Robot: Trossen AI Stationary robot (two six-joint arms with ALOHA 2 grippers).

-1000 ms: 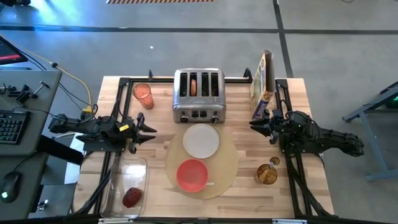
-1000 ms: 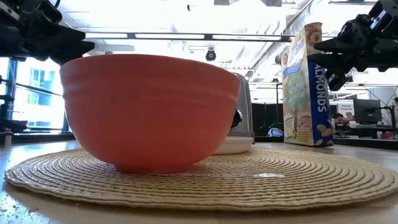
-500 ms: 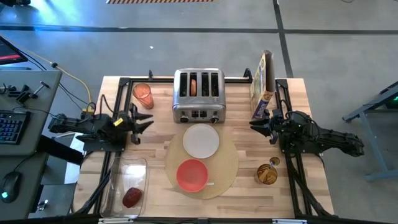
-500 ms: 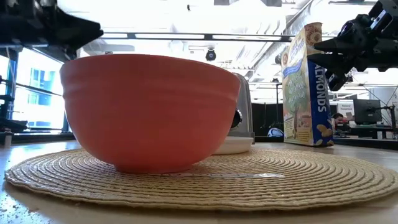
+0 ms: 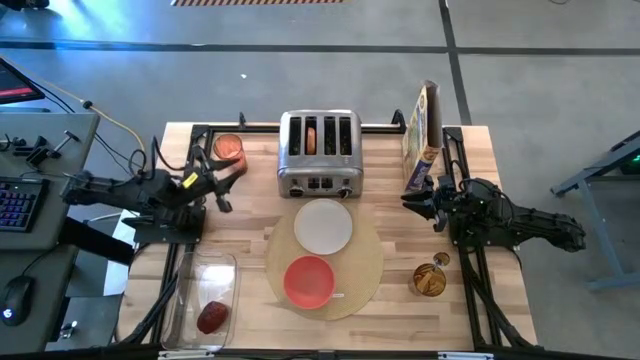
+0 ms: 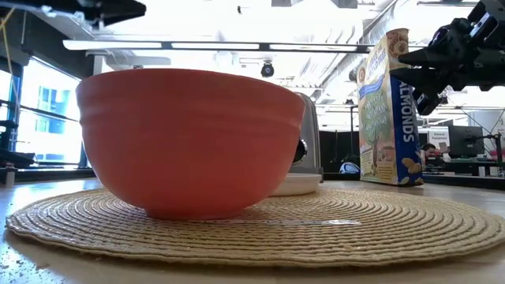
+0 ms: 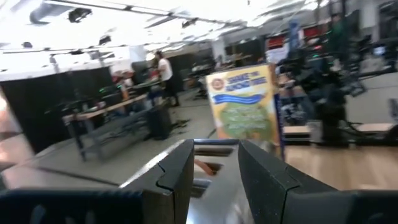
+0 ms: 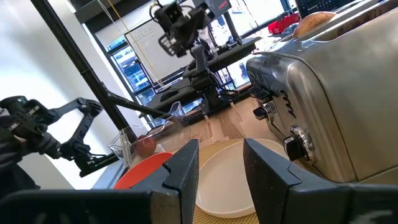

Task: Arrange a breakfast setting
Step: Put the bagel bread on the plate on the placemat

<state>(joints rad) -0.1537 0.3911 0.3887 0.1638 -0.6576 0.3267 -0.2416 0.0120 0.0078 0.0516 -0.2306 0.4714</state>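
Note:
A round tan placemat [image 5: 368,262] lies at the table's middle. On it a small white plate [image 5: 323,225] sits on the far side and a red bowl [image 5: 309,280] on the near side. A thin spoon [image 5: 339,295] lies right of the bowl. A round toast slice [image 5: 311,138] stands in a slot of the silver toaster [image 5: 319,170]. A dark red fruit [image 5: 211,317] lies in the clear tub [image 5: 192,275] at the near left. My left gripper [image 5: 228,185] is open and empty, raised left of the toaster. My right gripper [image 5: 418,197] is open and empty, right of the plate.
An orange cup [image 5: 229,148] stands at the far left, just beyond my left gripper. A cereal box [image 5: 421,125] stands at the far right. A round tin [image 5: 430,279] sits right of the placemat. Black frame rails run along both table sides.
My left gripper has risen and gone toward the table's far edge, close to the orange cup, staying open. My right arm and all the objects have kept still.

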